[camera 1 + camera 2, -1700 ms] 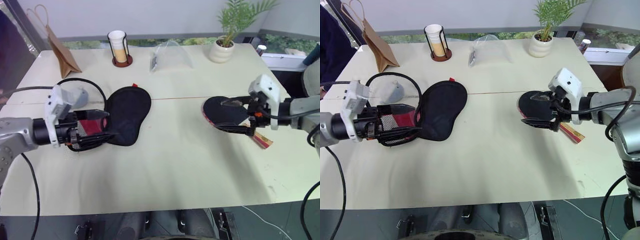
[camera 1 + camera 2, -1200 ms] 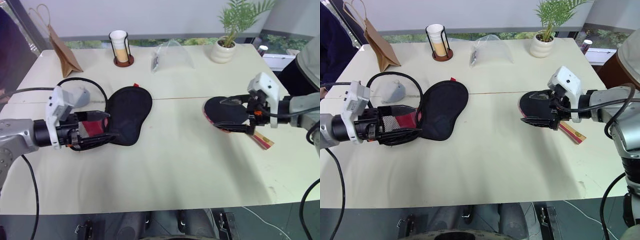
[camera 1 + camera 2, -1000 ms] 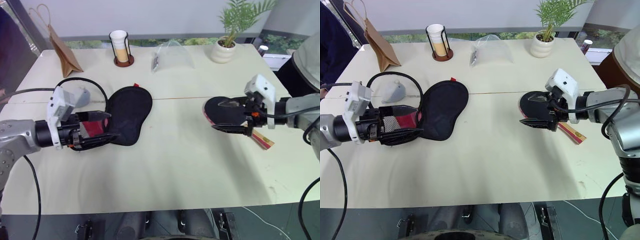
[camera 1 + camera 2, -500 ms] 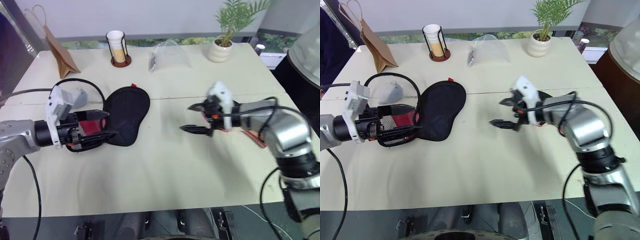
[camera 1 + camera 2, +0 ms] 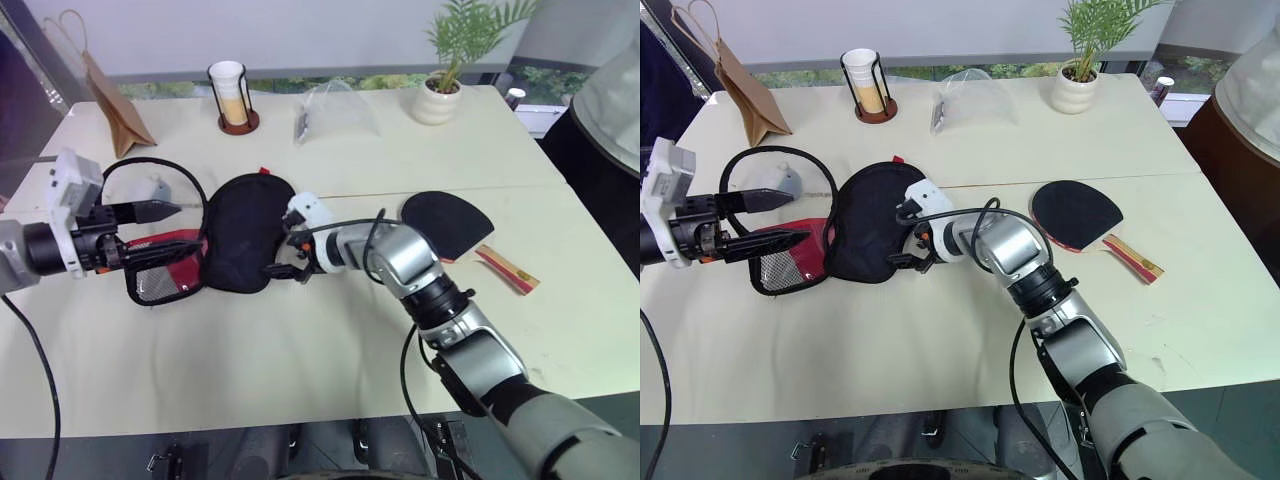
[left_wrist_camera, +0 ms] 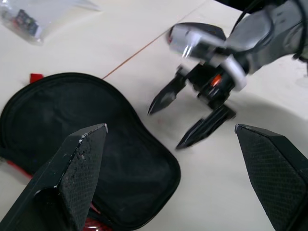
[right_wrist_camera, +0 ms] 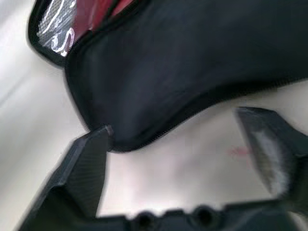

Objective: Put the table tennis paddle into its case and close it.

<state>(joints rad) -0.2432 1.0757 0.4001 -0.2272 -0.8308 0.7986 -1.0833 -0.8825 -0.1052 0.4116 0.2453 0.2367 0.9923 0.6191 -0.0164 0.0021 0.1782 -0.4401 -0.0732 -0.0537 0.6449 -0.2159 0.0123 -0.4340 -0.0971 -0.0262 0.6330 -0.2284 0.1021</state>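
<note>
Within about a second the right gripper (image 5: 285, 252) had left the table tennis paddle (image 5: 443, 223) and swung across the counter (image 5: 330, 350) to the case (image 5: 240, 232). The paddle lay alone on the counter, black face up, well apart from the case and from both grippers, its handle pointing away toward the robot's right. The right gripper's jaws stood wide open and empty, set just beside the case's near edge with the zipped rim between them in the right wrist view. The left gripper (image 5: 150, 232), which had been over the case's red, mesh-lined opening, had lifted a little and drawn outward; its jaws were also spread wide and held nothing. So the paddle was not yet picked up, and the robot appeared to be turning to the case first, likely to grip it before loading.
</note>
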